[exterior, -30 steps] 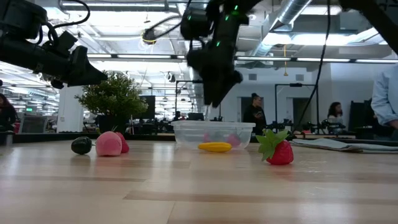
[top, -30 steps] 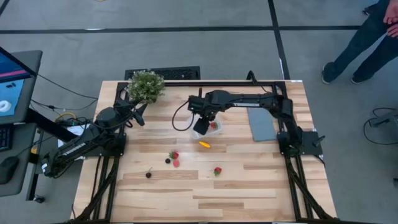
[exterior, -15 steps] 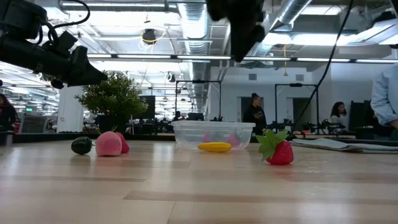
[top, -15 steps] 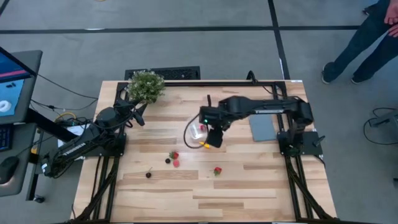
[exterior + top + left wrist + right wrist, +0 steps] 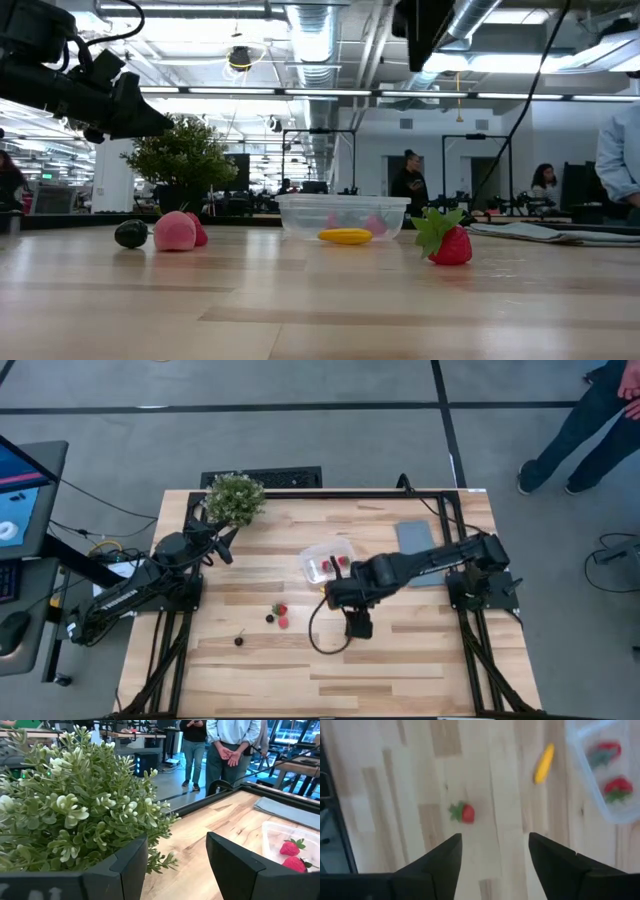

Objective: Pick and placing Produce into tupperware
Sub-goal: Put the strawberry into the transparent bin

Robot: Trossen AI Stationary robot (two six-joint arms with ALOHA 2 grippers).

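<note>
Left arm: my left gripper [image 5: 175, 865] is waiting at about 10 o'clock on the table [image 5: 400, 660], fingers spread and holding nothing, right beside the potted plant [image 5: 235, 498].
Loose fruit: a dark berry [image 5: 239, 641] is lying at 7 o'clock, with another berry and two red pieces [image 5: 281, 616] just left of centre.
Tub: the clear tub [image 5: 328, 562] is sitting just past centre toward 12 o'clock, with two strawberries [image 5: 611, 768] already lying in it.
Banana piece: the yellow piece [image 5: 544, 763] is lying just beside the tub's near wall.
Right arm: my right gripper [image 5: 492, 852] is hanging above the table near 5 o'clock, fingers apart and empty, over a lone strawberry [image 5: 463, 812].
Risk: the strawberry is tiny and rounded, so I judge that closing off-centre could squirt it sideways.
Risk: coming down too low could scrape my fingertips on the wood.
</note>
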